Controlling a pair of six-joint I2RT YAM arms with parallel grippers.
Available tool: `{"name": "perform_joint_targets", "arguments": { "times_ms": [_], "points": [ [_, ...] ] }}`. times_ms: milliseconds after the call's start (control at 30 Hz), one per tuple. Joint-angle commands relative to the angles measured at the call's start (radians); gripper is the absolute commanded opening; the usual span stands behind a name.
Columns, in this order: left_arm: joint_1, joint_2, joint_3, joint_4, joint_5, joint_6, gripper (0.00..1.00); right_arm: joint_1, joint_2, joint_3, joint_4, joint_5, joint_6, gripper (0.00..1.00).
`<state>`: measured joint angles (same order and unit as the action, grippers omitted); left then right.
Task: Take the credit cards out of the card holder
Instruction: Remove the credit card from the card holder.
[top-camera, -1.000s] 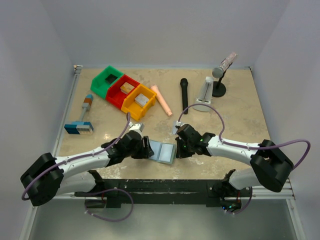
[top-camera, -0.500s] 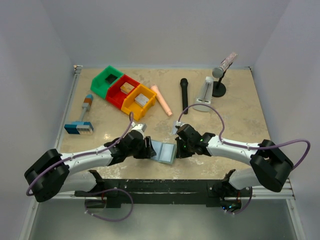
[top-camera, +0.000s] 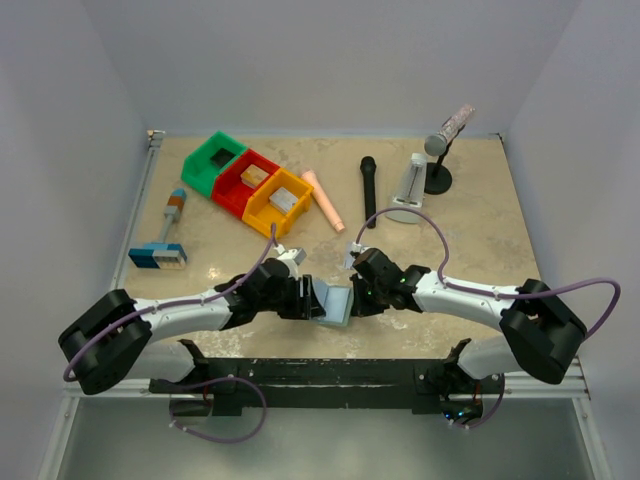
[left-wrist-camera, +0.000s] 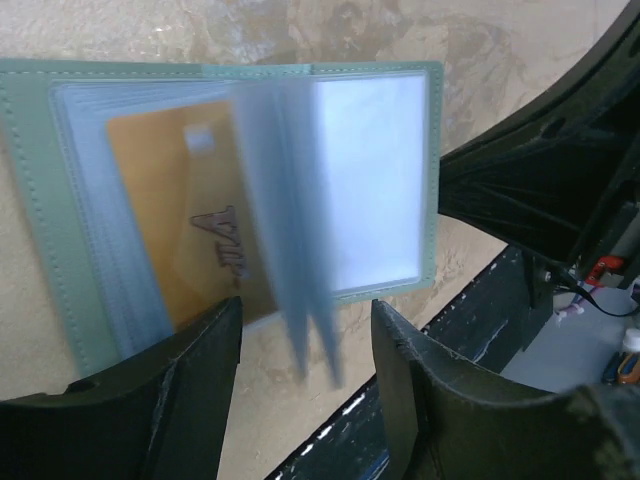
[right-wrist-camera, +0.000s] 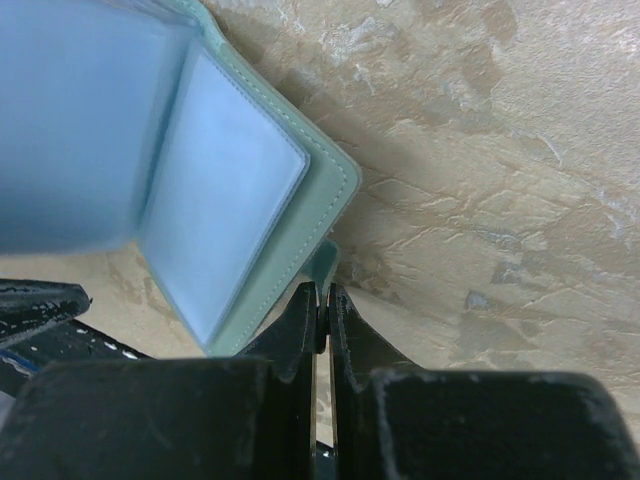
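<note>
The right gripper (right-wrist-camera: 322, 296) is clenched tight, pinching the thin edge of the card holder's (right-wrist-camera: 290, 235) teal cover, which runs up and away toward 11 o'clock in its wrist view. The left gripper (left-wrist-camera: 305, 318) stands released, jaws apart, with a blurred fan of clear sleeves (left-wrist-camera: 285, 200) hanging between them. At 10 o'clock from it, a golden credit card (left-wrist-camera: 165, 215) sits inside a sleeve of the opened holder. No silvery card shows.

The holder lies at 6 o'clock on the table (top-camera: 470, 250), between the two arms. It looks light and floppy, and its plastic sleeves are likely slick. The card is probably stiff and thin, so I would take it by its exposed edge while the cover stays pinned.
</note>
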<state>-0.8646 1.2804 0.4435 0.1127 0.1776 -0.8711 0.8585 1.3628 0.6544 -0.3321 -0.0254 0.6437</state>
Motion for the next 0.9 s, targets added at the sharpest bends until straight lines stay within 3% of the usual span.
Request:
{"name": "perform_joint_targets", "arguments": {
  "times_ms": [0, 533, 867],
  "points": [
    [-0.005, -0.003, 0.017, 0.080, 0.060, 0.020, 0.59, 0.004, 0.007, 0.024, 0.028, -0.018, -0.004, 0.00],
    [-0.047, 0.039, 0.113, 0.088, 0.094, 0.053, 0.59, 0.005, -0.004, -0.001, 0.025, -0.010, 0.007, 0.00],
    [-0.071, 0.122, 0.175, 0.073, 0.082, 0.055, 0.58, 0.005, -0.115, -0.032, -0.076, 0.068, 0.034, 0.28]
  ]
}}
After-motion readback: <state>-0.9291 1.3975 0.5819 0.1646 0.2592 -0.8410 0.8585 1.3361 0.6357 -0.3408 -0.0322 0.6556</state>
